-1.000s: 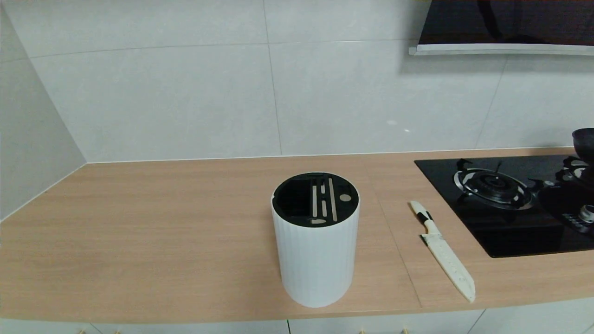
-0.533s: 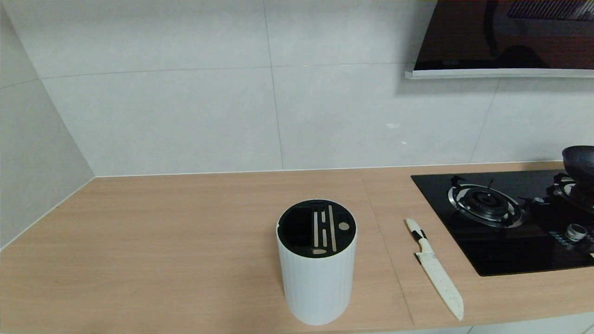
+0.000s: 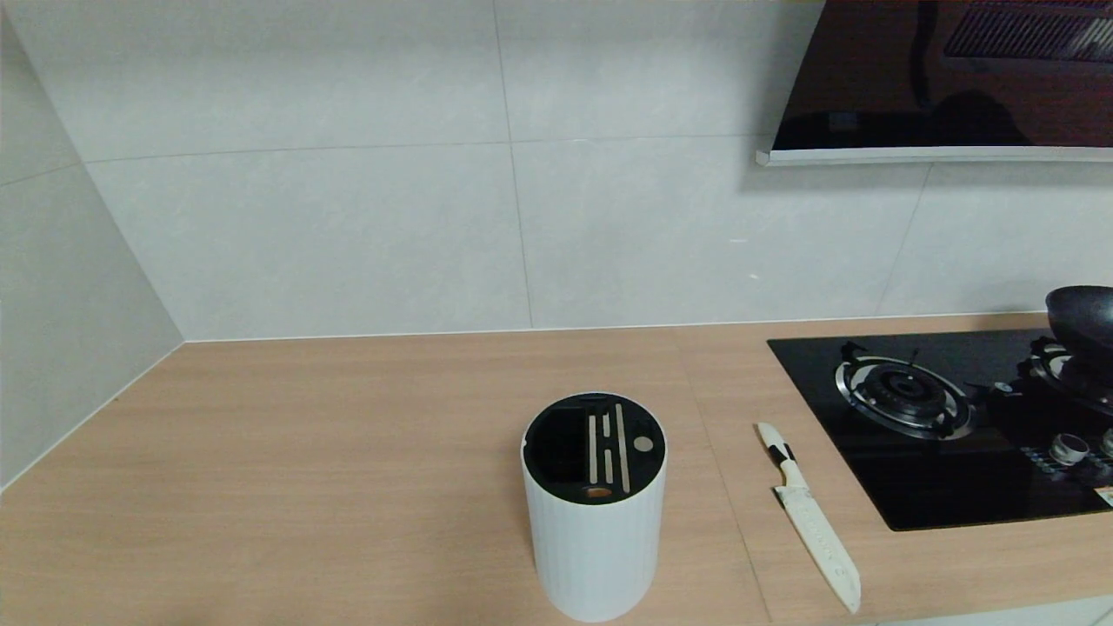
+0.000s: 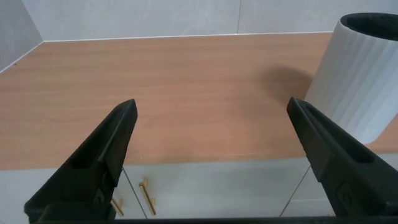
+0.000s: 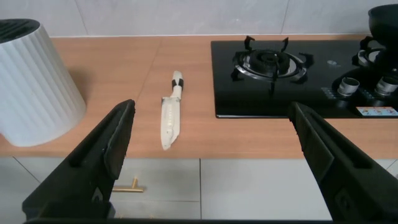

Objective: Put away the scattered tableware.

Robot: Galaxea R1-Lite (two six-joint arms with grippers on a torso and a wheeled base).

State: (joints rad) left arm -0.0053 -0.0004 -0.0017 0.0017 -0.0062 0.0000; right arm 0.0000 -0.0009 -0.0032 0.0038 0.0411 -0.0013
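The left hand (image 4: pixel 211 106) is wide open and holds nothing. It is low by the front edge of the bench (image 4: pixel 186 93), just beside the white knife block (image 4: pixel 360 74). The right hand (image 5: pixel 212 107) is wide open and empty too, and it faces the knife (image 5: pixel 170 115). In the head view the knife lies flat at the lower right, between the knife block and the black stove (image 3: pixel 939 435), touching neither. Its handle (image 3: pixel 778 445) points to the wall and its tip to the bench edge. The knife looks light, stiff and thin. The blade is likely sharp and slippery, and too flat to pinch well. The thicker handle seems the best place to hold. The slots (image 3: pixel 609 443) on the block look narrow, so the tip must go in straight.
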